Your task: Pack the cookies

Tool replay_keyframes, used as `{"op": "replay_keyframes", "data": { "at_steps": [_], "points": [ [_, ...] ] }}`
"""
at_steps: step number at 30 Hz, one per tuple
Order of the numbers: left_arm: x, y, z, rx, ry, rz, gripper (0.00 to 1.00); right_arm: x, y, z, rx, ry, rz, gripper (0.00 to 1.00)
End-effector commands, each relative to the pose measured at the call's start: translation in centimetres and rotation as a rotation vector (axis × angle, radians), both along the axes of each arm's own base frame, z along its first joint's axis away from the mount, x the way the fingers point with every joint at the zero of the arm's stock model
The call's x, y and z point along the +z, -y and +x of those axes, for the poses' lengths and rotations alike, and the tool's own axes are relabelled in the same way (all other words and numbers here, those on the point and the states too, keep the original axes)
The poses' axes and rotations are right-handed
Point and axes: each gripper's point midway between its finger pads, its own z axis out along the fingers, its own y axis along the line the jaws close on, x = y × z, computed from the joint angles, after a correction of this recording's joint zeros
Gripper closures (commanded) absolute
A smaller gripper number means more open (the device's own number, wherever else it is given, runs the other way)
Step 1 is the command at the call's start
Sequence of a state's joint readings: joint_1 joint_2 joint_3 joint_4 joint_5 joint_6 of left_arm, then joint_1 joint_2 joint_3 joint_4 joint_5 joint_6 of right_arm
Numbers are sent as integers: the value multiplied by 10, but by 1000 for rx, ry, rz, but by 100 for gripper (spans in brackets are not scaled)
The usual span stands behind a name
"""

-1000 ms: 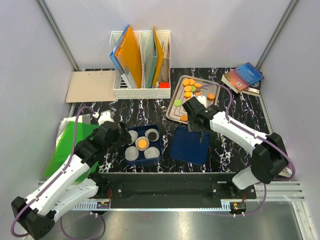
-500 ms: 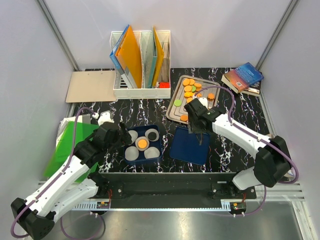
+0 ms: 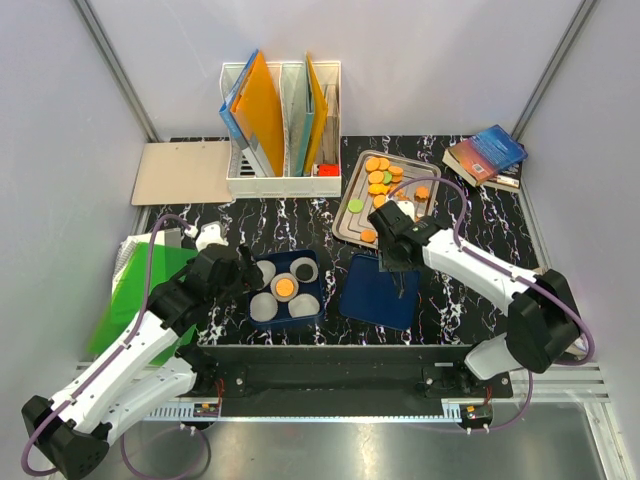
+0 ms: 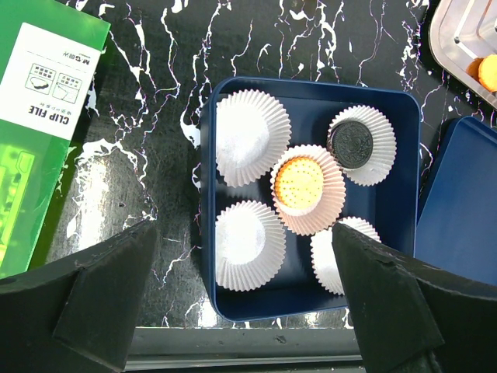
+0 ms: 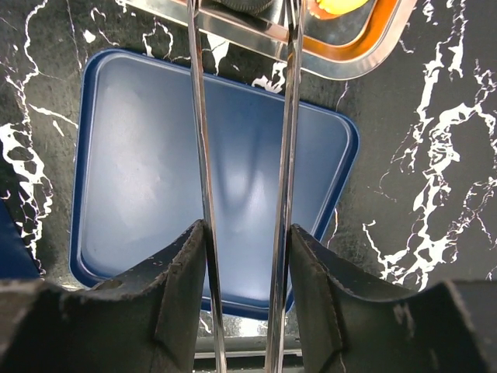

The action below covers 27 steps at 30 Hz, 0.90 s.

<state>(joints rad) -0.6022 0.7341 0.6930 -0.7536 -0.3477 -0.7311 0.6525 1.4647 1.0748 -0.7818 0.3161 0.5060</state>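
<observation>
Cookies (image 3: pixel 378 177), mostly orange with two green, lie on the metal tray (image 3: pixel 345 226). The blue box (image 4: pixel 404 155) holds several white paper cups. One cup has an orange cookie (image 4: pixel 299 185) and another a black cookie (image 4: pixel 353 144). My left gripper (image 4: pixel 242 233) hangs open by the box's left edge, holding nothing. My right gripper (image 5: pixel 247 233) is shut on metal tongs (image 5: pixel 199 140) over the blue lid (image 5: pixel 140 171). The tong tips reach the tray's near rim beside an orange cookie (image 5: pixel 342 5). Something dark sits between the tips, cut off by the frame edge.
A white file holder (image 3: pixel 282 120) with folders stands at the back, a tan clipboard (image 3: pixel 182 172) to its left. Books (image 3: pixel 486 155) lie at the back right. A green clip file (image 4: pixel 46 109) lies left of the box.
My right wrist has shifted slightly over the tray's near edge with the tongs in it. The left arm has not moved.
</observation>
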Motion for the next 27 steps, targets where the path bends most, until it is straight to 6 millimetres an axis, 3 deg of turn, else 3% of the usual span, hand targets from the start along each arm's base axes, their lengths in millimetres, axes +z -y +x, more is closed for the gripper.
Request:
{"op": "replay_keyframes", "data": {
  "at_steps": [1, 4, 8, 20, 23, 27],
  "points": [
    [4, 5, 3, -13, 29, -30, 1, -4, -5, 1, 2, -10, 18, 50],
    [3, 6, 3, -14, 26, -29, 1, -1, -6, 2, 2, -4, 25, 50],
    [3, 6, 3, -14, 25, -28, 1, 7, -4, 3, 0, 14, 23, 59],
    [6, 5, 5, -7, 33, -24, 1, 82, -10, 6, 3, 164, 112, 64],
    [7, 4, 5, -3, 37, -23, 1, 98, -22, -1, 36, 192, 132, 64],
    [18, 1, 9, 12, 58, -15, 1, 119, -54, -15, 116, 234, 158, 65]
  ]
}}
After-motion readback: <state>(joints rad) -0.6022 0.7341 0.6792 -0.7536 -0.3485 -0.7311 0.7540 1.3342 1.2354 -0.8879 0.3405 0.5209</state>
